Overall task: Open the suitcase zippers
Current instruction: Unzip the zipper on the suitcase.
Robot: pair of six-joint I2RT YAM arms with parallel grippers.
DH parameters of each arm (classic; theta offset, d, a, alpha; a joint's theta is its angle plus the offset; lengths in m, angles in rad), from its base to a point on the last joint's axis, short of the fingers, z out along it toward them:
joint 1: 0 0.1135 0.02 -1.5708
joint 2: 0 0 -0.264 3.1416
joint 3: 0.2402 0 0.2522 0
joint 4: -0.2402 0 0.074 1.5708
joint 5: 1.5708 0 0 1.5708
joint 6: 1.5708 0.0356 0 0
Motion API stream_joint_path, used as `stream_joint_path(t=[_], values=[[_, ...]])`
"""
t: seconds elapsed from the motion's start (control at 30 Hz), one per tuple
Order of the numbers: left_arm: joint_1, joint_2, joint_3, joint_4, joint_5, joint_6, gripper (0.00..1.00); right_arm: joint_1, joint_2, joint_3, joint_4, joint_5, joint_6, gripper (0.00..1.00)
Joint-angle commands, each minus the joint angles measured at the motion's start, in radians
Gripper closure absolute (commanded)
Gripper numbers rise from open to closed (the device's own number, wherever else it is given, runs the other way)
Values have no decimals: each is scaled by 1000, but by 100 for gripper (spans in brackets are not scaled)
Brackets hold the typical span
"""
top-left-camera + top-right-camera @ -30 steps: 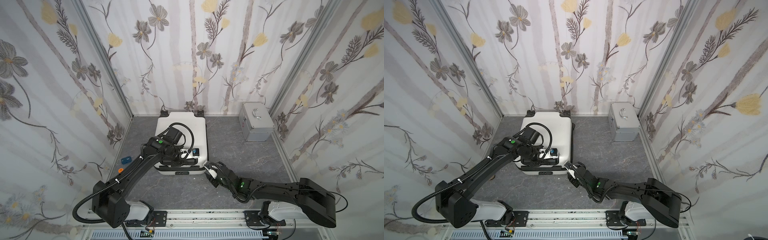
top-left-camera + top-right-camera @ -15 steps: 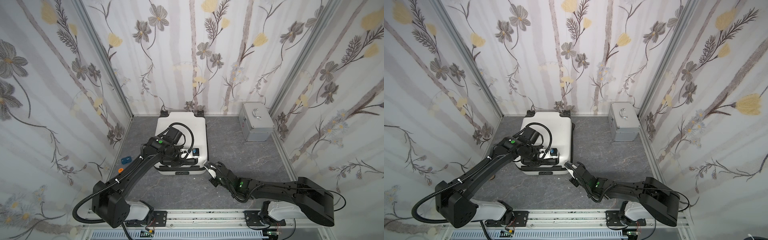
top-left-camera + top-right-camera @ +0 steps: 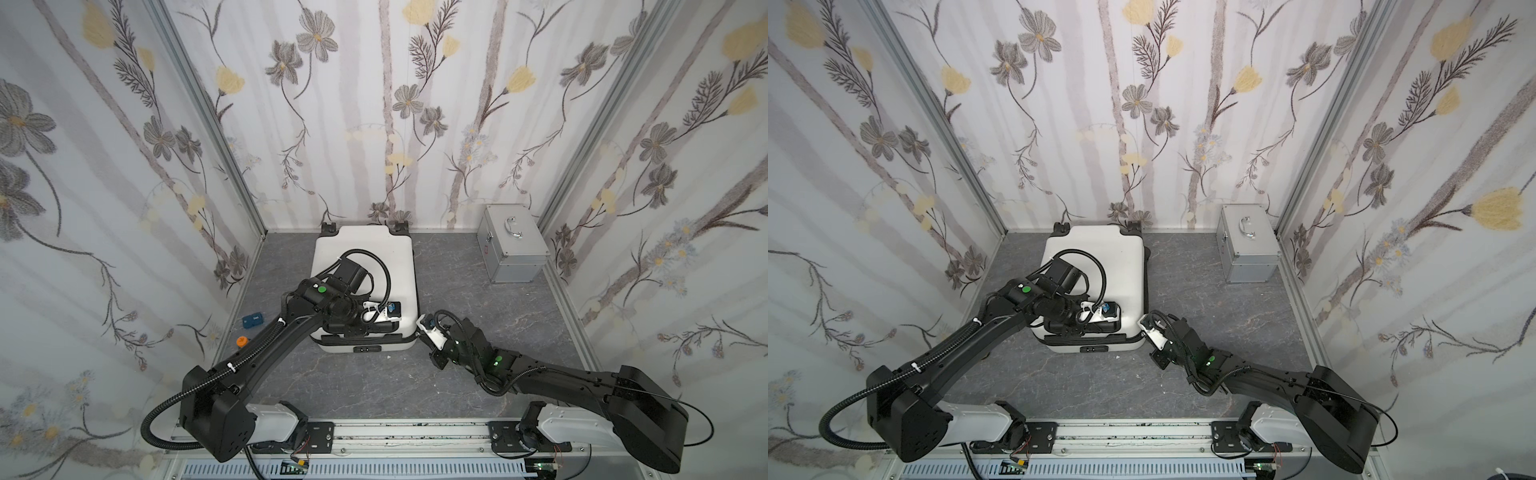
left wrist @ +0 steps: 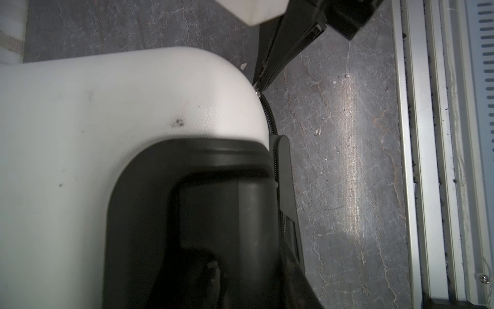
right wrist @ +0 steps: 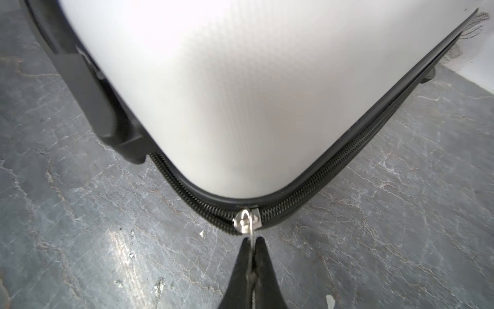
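The white suitcase (image 3: 365, 245) (image 3: 1096, 245) lies flat on the grey floor, wheels toward the back wall. Its black zipper band (image 5: 334, 166) (image 4: 270, 117) runs round the middle seam. A silver zipper pull (image 5: 246, 220) sits at the near right corner, and my right gripper (image 5: 252, 242) (image 3: 419, 328) (image 3: 1144, 328) is shut on its thin tab. The same gripper (image 4: 258, 85) shows at that corner in the left wrist view. My left gripper (image 3: 368, 328) (image 3: 1088, 328) reaches into the black handle recess (image 4: 213, 214) at the near end. Its fingers are lost in the dark there.
A silver aluminium box (image 3: 511, 245) (image 3: 1248, 245) with a chrome handle stands at the back right. A small blue object (image 3: 252, 320) and an orange one (image 3: 241, 341) lie by the left wall. The metal rail (image 3: 395, 432) runs along the front edge.
My right gripper has closed on the zipper pull at the near right corner and edged slightly to the right. The left arm has shifted slightly toward the front.
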Motion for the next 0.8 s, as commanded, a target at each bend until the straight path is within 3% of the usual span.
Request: stream_joint_path(t=[0.0,0.2,0.37,0.53,0.77], values=[[-36,-17,-19,-178,123,91,91,-68,13,24,114,9,1,100],[-94,-58,-47,-188,110,86,91,-172,101,125,20,-14,-32,100],[-94,-100,-80,-170,37,72,91,-224,70,117,26,-92,-27,100],[-103,-95,-82,-176,35,83,92,-260,61,132,33,-102,-16,100],[-134,-99,-93,-176,68,113,92,-342,218,326,17,-157,-24,100]])
